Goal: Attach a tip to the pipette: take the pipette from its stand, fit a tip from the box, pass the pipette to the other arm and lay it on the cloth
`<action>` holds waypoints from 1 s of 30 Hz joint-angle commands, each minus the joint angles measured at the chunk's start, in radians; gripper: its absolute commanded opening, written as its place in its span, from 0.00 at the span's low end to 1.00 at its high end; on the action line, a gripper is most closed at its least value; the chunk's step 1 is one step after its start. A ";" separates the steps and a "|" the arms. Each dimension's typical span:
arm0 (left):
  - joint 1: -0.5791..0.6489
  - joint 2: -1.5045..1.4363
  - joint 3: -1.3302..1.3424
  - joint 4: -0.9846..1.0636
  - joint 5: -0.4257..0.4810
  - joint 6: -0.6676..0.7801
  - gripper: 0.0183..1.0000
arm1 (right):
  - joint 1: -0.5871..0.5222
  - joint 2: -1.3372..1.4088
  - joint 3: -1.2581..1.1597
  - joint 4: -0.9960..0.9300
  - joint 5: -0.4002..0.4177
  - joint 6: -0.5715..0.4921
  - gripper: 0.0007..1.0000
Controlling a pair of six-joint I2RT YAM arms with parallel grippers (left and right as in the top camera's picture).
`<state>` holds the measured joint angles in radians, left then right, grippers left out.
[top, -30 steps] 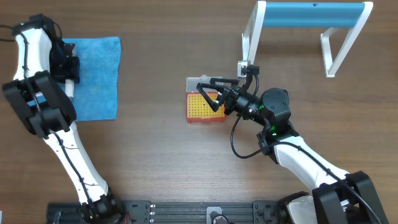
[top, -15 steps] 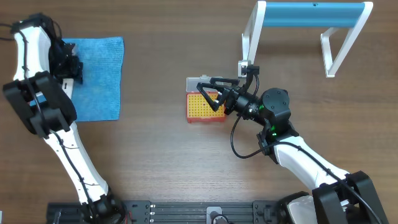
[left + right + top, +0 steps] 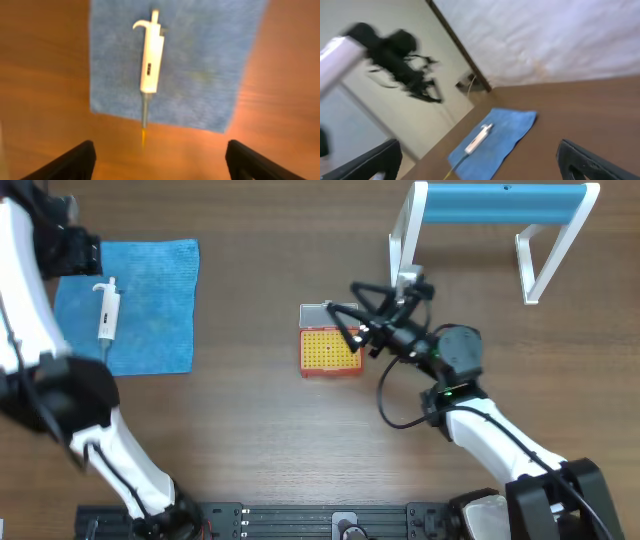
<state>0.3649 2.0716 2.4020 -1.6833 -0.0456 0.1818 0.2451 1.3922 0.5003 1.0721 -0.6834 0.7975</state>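
Blue woven cloth (image 3: 150,290), soft rectangle, flat on brown wood-grain table (image 3: 250,450). Slim white plastic pipette with hooked finger rest (image 3: 105,312) lies lengthwise on cloth. Its grey shaft crosses cloth edge; small yellow tip (image 3: 143,136) on bare wood just off cloth, outline blurred. Left gripper (image 3: 160,152) above cloth, black fingers spread wide, empty. Right gripper (image 3: 480,152) well apart from cloth, fingers wide, nothing held. Orange box of yellow tips (image 3: 330,350) beside it. White-and-blue frame stand (image 3: 500,202) farthest from cloth. Cloth corner hidden under left arm.
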 commanded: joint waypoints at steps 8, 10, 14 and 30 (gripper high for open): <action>-0.441 -0.641 -0.237 -0.016 0.075 -0.418 0.97 | -0.523 -0.256 0.001 0.012 -0.510 -0.062 1.00; -0.586 -0.758 -0.406 -0.015 0.001 -0.540 0.97 | -0.622 -0.325 0.001 0.012 -0.608 -0.062 1.00; -0.826 -0.989 -0.787 -0.002 -0.057 -0.843 0.97 | -0.764 -0.480 0.001 0.011 -0.756 -0.062 1.00; -0.961 -1.365 -1.281 0.308 -0.410 -1.012 0.98 | -0.812 -1.116 -0.387 0.000 -0.622 0.021 1.00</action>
<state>-0.5919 0.7074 1.1568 -1.3739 -0.2775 -0.8101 -0.5621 0.4179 0.1703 1.0389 -1.3750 0.7738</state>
